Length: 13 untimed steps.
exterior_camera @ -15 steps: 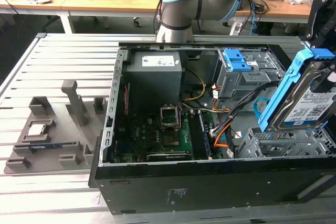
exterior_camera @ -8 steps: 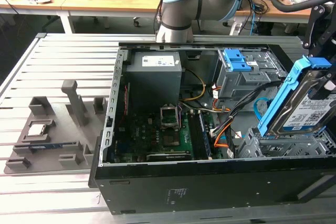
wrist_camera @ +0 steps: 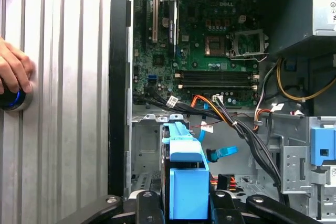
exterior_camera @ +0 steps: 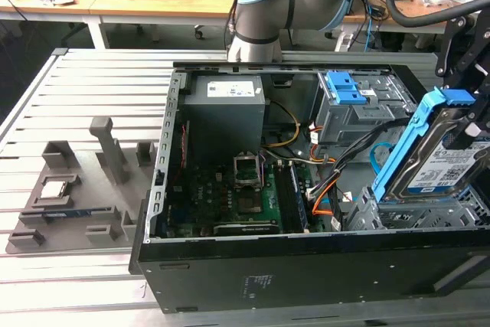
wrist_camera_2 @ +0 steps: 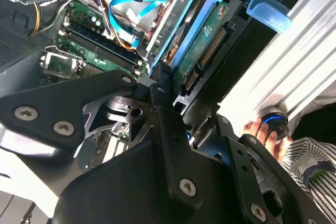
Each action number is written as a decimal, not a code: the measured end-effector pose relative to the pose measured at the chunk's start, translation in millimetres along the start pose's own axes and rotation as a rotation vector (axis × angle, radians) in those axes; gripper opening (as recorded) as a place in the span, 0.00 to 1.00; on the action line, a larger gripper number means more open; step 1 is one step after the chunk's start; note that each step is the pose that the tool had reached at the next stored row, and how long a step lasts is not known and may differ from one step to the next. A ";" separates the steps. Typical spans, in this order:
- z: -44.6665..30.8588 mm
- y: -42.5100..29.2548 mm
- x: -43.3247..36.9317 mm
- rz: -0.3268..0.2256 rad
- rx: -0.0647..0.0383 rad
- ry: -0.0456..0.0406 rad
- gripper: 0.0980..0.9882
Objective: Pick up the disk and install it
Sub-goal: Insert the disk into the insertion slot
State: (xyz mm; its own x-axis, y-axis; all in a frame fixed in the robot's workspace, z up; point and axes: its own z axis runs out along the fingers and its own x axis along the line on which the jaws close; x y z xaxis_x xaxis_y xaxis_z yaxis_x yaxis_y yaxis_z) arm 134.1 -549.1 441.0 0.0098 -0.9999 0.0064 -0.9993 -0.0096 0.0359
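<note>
The disk (exterior_camera: 446, 165), a silver drive with a white-and-blue label in a bright blue frame (exterior_camera: 413, 132), hangs tilted at the exterior view's right. It sits just above the metal drive cage (exterior_camera: 398, 212) in the front corner of the open computer case (exterior_camera: 306, 266). My gripper (exterior_camera: 468, 122) is shut on the disk's upper end. In the first wrist view the blue frame (wrist_camera: 185, 182) stands edge-on between my fingers (wrist_camera: 149, 205), over the cage. The second wrist view shows the disk's green circuit side (wrist_camera_2: 207, 45) and the blue handle (wrist_camera_2: 265, 9).
Inside the case lie the motherboard (exterior_camera: 245, 189), a power supply (exterior_camera: 223, 101), loose cables (exterior_camera: 325, 189) and another blue-latched bay (exterior_camera: 346, 89). A grey fixture tray (exterior_camera: 73, 212) lies on the slatted table (exterior_camera: 99, 82) at the exterior view's left. A person's hand (wrist_camera: 13, 69) rests on a round button.
</note>
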 end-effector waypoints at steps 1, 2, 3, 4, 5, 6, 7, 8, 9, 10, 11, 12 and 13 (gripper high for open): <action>0.1 0.0 -0.1 0.000 0.000 -0.0016 0.30; 0.5 0.0 -0.1 0.000 0.000 -0.0037 0.30; 1.0 0.0 -0.1 0.000 0.000 -0.0055 0.30; 1.7 -0.1 -0.1 0.000 0.000 -0.0068 0.30; 2.3 -0.1 -0.1 0.000 0.000 -0.0075 0.30; 2.9 -0.1 -0.1 0.000 0.000 -0.0078 0.30; 4.3 -0.2 -0.1 0.000 0.000 -0.0086 0.30; 5.9 -0.2 -0.1 0.000 0.000 -0.0087 0.30; 9.5 -0.3 -0.1 0.000 0.000 -0.0089 0.30; 11.8 -0.4 -0.1 0.000 0.000 -0.0089 0.30; 13.5 -0.5 -0.1 0.000 0.000 -0.0089 0.30; 16.3 -0.6 -0.1 0.000 0.000 -0.0088 0.30; 19.7 -0.7 -0.1 0.000 0.000 -0.0088 0.30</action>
State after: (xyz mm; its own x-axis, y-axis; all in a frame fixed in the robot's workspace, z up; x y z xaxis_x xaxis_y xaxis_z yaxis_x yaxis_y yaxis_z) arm 134.1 -549.1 421.2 0.0098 -0.9999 -0.0023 -0.9993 -0.0099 0.0358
